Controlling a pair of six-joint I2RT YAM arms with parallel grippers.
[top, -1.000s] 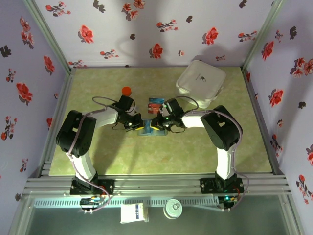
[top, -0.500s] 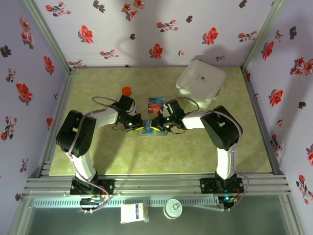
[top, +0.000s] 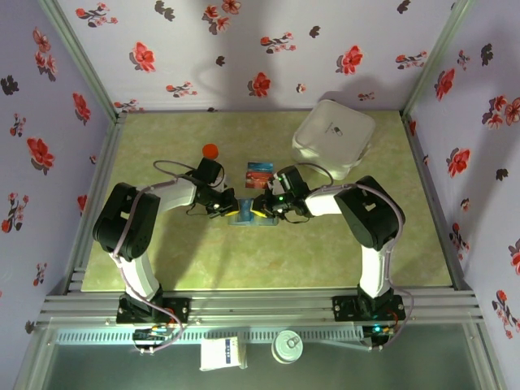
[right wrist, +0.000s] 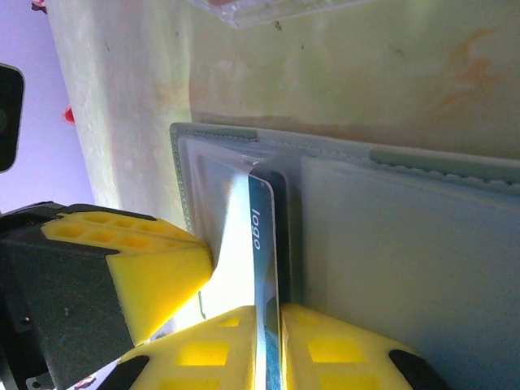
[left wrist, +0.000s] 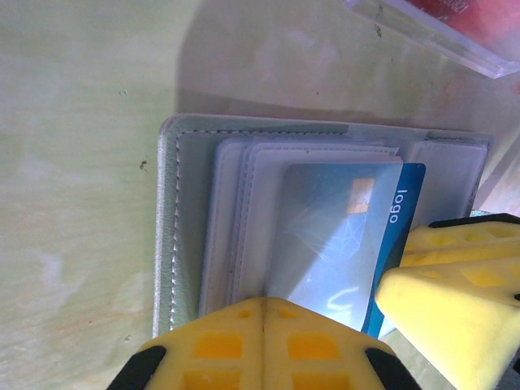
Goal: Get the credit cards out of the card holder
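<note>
Mottled green table (top: 162,260), floral lilac walls (top: 203,57); open card holder (left wrist: 187,219) mid-table; right gripper's part-open fingers around blue card (left wrist: 333,227); left gripper (left wrist: 264,321) jaws pressed together at holder edge.

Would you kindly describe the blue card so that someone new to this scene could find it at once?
At the middle of the green table lies an open grey-blue card holder. The blue card sticks out of its pocket, between the part-open fingers of the right end effector. Its word "logo" and gold chip set it apart from the red card in the clear box.
</note>
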